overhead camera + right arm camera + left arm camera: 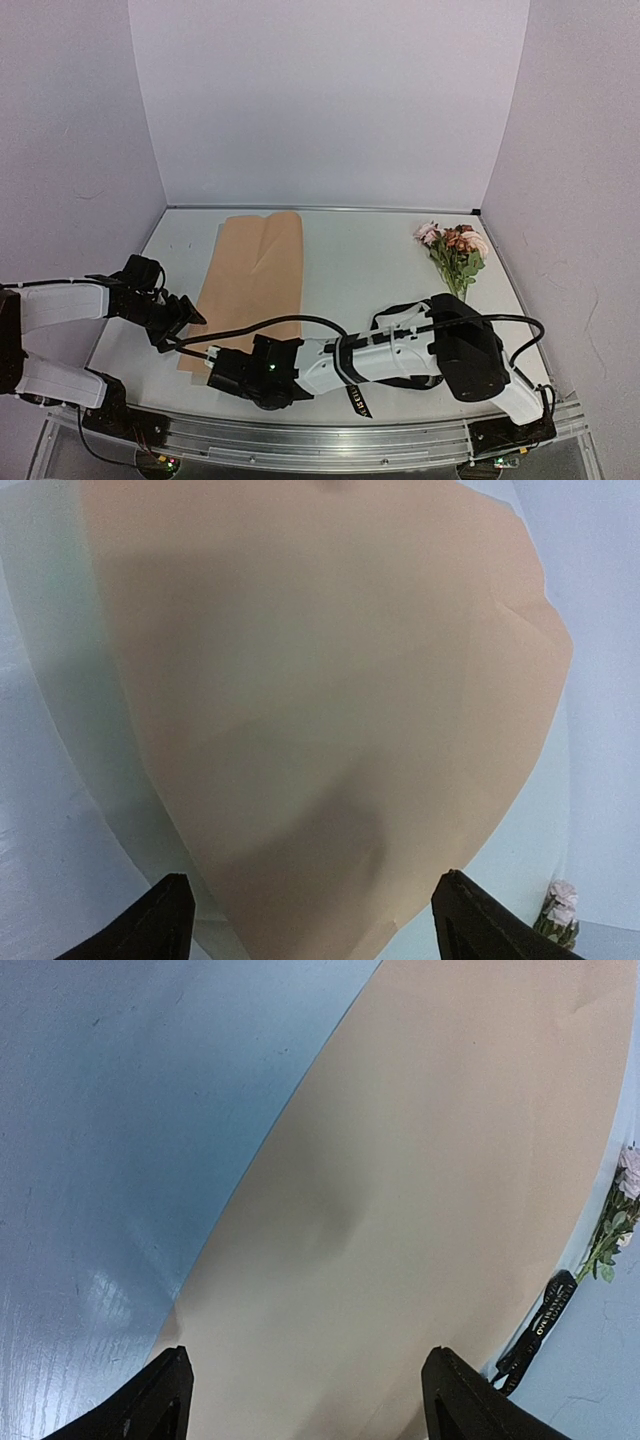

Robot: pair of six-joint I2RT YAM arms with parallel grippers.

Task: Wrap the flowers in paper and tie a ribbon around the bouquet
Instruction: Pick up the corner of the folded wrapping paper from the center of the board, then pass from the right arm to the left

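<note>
A large rectangular sheet of tan kraft paper point(255, 270) lies flat on the left half of the white desk point(370, 260), its long side running away from you, with a shallow crease near its far end. The small bunch of green-stemmed flowers with cream, pink and orange-brown blooms point(455, 250) lies well apart from it, by the far right wall. A narrow black ribbon with light lettering point(540, 1328) lies just beside the paper's right edge.

Your left gripper point(308, 1360) hovers over the paper's near left edge, jaws wide apart and holding nothing. Your right gripper point(310, 885), on an arm reaching across to the left, hangs over the near end of the sheet, jaws also spread and empty.

The step in hand looks like taking hold of the paper's near end. To do it well, bring one finger of each gripper low enough to slip under the edge. The sheet is thin and will likely slide or buckle if you press from above. Grip the two sides evenly so it does not skew, and keep the right arm clear of the ribbon.
</note>
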